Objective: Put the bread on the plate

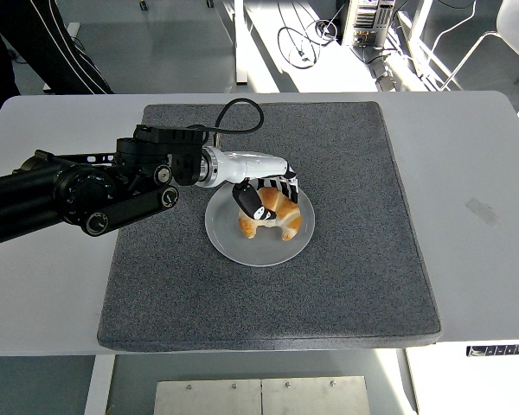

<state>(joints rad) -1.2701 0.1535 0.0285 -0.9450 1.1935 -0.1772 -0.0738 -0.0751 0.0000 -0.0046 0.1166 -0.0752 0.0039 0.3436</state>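
A golden croissant [277,217] lies on the pale round plate [233,244], which sits in the middle of a dark grey mat [346,259]. My left hand [265,195] reaches in from the left over the plate's far side, its black and white fingers curled around the croissant's upper left part. Part of the bread is hidden under the fingers. The right arm does not show.
The mat covers most of the white table [484,190]. A person's dark trouser legs [35,43] stand beyond the table at the top left. Cables and chair legs lie on the floor behind the table.
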